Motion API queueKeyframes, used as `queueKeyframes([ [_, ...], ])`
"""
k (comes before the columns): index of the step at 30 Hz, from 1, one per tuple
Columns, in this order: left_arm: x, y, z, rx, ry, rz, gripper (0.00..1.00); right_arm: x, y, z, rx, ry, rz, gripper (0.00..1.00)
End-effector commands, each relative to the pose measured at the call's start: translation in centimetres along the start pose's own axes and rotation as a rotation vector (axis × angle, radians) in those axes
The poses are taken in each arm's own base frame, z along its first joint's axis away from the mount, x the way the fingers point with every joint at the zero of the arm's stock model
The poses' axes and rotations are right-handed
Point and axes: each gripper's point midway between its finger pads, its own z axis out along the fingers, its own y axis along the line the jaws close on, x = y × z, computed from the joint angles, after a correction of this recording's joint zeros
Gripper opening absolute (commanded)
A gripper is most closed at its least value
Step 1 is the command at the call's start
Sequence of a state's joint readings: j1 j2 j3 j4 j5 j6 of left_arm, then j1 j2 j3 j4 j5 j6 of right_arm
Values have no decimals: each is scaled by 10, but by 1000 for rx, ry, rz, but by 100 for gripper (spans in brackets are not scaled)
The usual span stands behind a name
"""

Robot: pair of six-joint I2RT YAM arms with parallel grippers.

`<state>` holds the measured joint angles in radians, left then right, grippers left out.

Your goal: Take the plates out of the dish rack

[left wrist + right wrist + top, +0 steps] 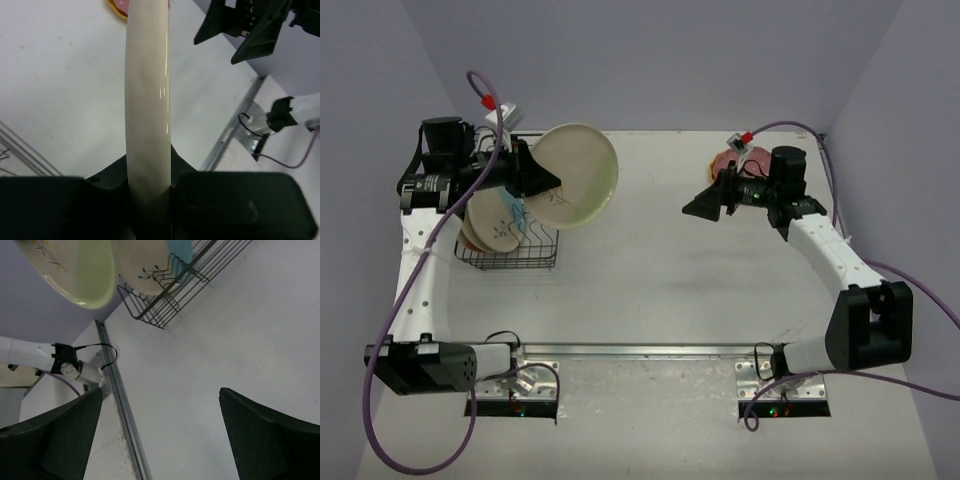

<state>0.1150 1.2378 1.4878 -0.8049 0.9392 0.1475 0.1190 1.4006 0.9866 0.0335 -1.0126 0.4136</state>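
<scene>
**Cream plate [575, 175] clamped on edge by left gripper [535, 175]**

Pale cream-green with a leaf sprig, the plate stands upright, its rim pinched between the left gripper's fingers [210, 205], held above the table [650, 290]. Just behind and below that gripper, the dish rack [510, 258] holds more plates [492, 228]. Well across from it, the right gripper [705, 205] hangs spread and empty, with a pink plate [723, 160] just behind it.

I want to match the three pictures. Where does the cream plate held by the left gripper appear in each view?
Top external: the cream plate is upper left of centre.
Left wrist: edge-on, upright through the middle.
Right wrist: top left corner, partly cut off.
Shared landmark: the metal rail at the table's near edge, in all three.
</scene>
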Motion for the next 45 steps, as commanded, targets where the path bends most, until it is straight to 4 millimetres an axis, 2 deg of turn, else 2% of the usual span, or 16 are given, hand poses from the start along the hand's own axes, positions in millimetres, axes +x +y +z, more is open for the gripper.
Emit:
queueKeyframes([
  [1,-9,-55,0,391,-46,20,0,-21,49,21,-150,-11,-122,99],
  [11,24,-76,14,557,35,-66,0,-5,90,71,-281,61,-99,98],
  [15,33,-78,18,577,54,-86,0,-14,100,84,-325,45,-23,97],
  [19,44,-86,23,613,83,-108,0,-24,107,94,-352,25,45,85],
  [20,46,-86,24,612,84,-111,0,-26,109,96,-370,19,50,62],
  [21,47,-85,25,610,87,-115,0,-28,112,98,-391,17,60,31],
  [22,48,-84,26,597,89,-115,0,-26,111,100,-395,26,101,12],
  [23,47,-83,26,590,88,-114,0,-27,112,98,-395,20,109,0],
  [24,47,-81,27,575,89,-113,0,-26,110,97,-385,14,116,0],
  [26,47,-76,30,539,91,-114,12,-17,108,93,-379,28,129,0],
  [29,48,-63,36,451,97,-123,50,-10,102,83,-360,30,159,0],
  [30,48,-55,40,397,100,-130,58,-10,95,77,-344,24,176,0],
  [32,43,-34,45,266,85,-132,86,-3,79,59,-301,15,239,0],
  [34,38,-9,48,109,70,-154,100,-1,56,38,-253,-8,288,0],
  [38,23,30,41,-103,20,-154,100,12,10,-13,-142,-67,374,0],
  [45,20,42,38,-169,0,-150,100,56,-64,-85,102,-78,451,0],
])
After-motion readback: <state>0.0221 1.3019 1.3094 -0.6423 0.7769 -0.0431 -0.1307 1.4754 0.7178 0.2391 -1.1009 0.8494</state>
